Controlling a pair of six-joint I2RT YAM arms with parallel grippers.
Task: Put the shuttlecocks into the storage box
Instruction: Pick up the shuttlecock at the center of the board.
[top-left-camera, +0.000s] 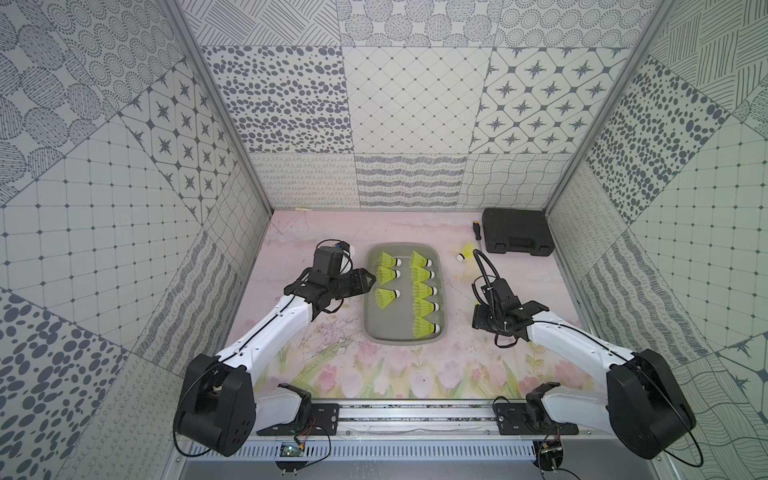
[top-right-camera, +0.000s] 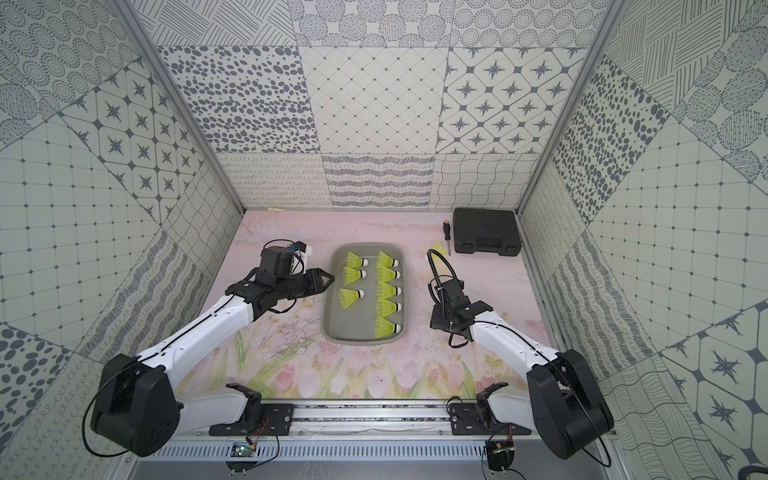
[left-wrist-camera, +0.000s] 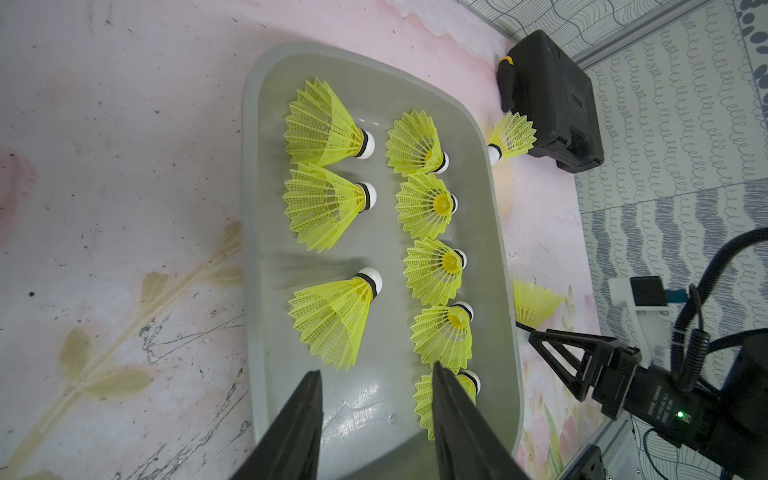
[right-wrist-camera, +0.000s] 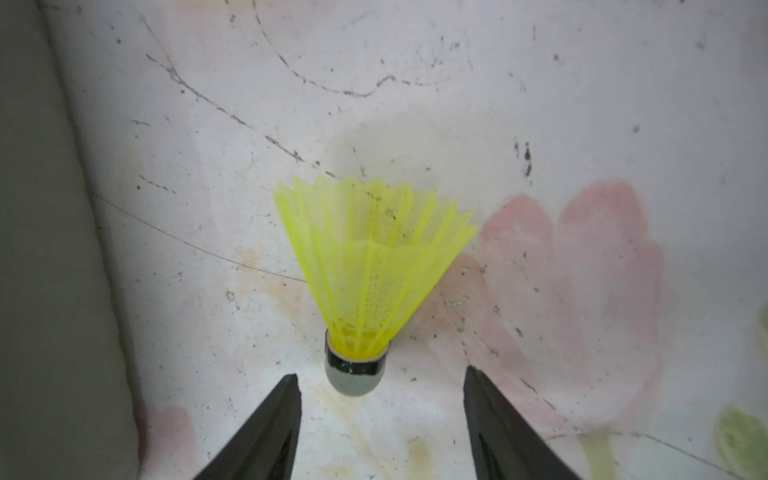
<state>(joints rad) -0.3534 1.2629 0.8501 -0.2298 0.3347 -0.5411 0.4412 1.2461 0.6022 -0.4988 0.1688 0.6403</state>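
On the flowered table (top-left-camera: 415, 374), the grey storage box (top-left-camera: 386, 328) holds eight shuttlecocks (top-left-camera: 423, 291) on their sides in two rows, three and five. One black case (top-left-camera: 517, 232) sits in the far right corner. Both wrist views show a ninth shuttlecock (right-wrist-camera: 365, 270), hidden beneath the right arm (top-left-camera: 573, 345) in both top views: it lies on the table just beside the box, white tip between the spread, empty jaws of the right tool (right-wrist-camera: 381, 372). The left tool (left-wrist-camera: 375, 368), likewise released, hovers at the box's left edge. A tenth shuttlecock (top-left-camera: 468, 250) lies near the single screwdriver (top-left-camera: 474, 227).
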